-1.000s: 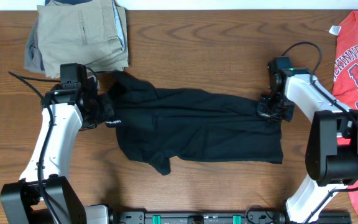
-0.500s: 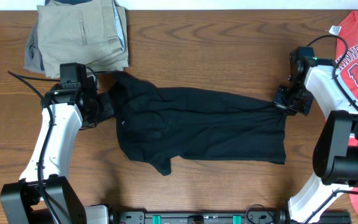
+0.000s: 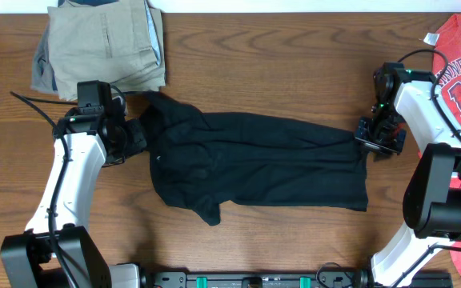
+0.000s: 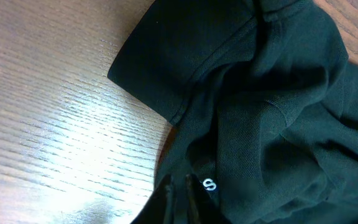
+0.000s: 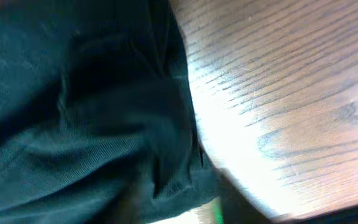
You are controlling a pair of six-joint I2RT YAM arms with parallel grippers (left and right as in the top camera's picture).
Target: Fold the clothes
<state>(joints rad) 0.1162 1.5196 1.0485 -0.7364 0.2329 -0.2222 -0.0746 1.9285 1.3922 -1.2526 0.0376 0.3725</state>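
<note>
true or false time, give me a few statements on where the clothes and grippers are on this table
1. The black T-shirt lies stretched out between the left gripper and the right gripper. True.
2. The khaki trousers lie beside the right gripper. False: they sit folded at the far edge, near the left gripper.
3. The red T-shirt covers part of the black T-shirt. False: it lies apart from it, out beyond the right gripper.
4. The left gripper is at the black T-shirt's sleeve end. True.
</note>
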